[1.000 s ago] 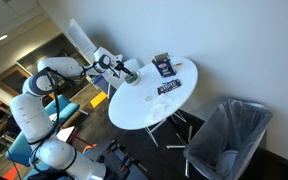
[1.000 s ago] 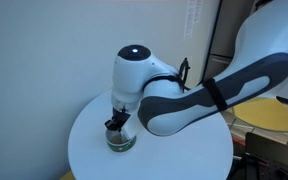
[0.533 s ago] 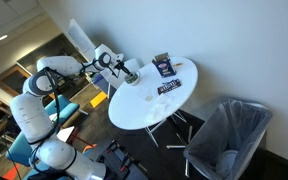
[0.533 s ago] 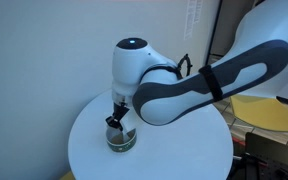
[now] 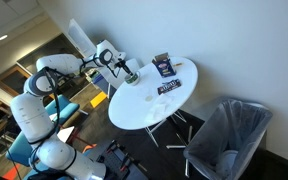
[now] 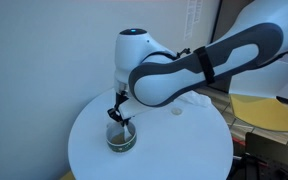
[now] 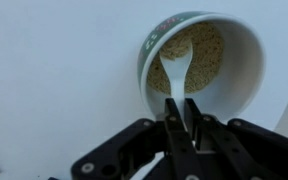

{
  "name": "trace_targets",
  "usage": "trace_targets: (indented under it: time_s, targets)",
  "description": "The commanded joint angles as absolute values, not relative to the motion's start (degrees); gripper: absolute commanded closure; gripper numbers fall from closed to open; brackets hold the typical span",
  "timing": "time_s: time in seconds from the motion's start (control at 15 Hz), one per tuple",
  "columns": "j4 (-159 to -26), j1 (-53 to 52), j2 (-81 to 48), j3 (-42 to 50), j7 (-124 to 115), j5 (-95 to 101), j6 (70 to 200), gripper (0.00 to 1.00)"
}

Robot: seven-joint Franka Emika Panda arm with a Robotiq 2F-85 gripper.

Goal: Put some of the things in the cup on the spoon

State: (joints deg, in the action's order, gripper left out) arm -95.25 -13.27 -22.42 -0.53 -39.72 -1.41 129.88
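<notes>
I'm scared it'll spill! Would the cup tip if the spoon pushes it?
Probably not tip: the cup looks low and wide. It may slide instead, since the white table looks smooth. The grains inside likely add some weight.

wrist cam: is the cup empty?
No, the cup is filled with tan grains, and the white spoon clamped in the gripper has its tip resting in them.
</notes>
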Motion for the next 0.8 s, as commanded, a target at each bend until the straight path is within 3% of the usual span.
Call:
trace_targets:
  time_s: [0.0, 0.73]
  targets:
    - [-92.2, -11.4, -23.2, -1.4, -39.7, -4.9, 126.5, 0.97]
    - [-88.1, -8.5, -25.6, -1.5, -39.9, -12.2, 123.8, 0.97]
